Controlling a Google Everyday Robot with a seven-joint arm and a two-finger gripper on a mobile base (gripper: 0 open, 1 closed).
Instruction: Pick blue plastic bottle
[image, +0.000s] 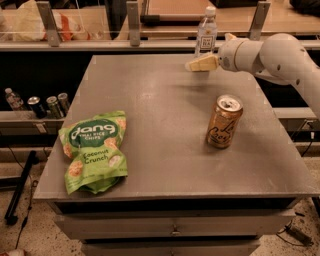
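The blue plastic bottle (206, 33) is a slim clear bottle with a white cap and a pale label. It stands upright at the far edge of the grey table (160, 125). My gripper (209, 56) reaches in from the right on a white arm (280, 55) and is open. One cream finger (201, 63) hovers over the table just in front of the bottle's base. A second cream tip (230, 36) shows to the right of the bottle. The gripper holds nothing.
A gold can (224, 121) stands upright right of the table's middle. A green chips bag (94, 151) lies at the front left. Dark cans and a small bottle (35, 102) sit on a lower shelf to the left. A rail with posts (132, 22) runs behind the table.
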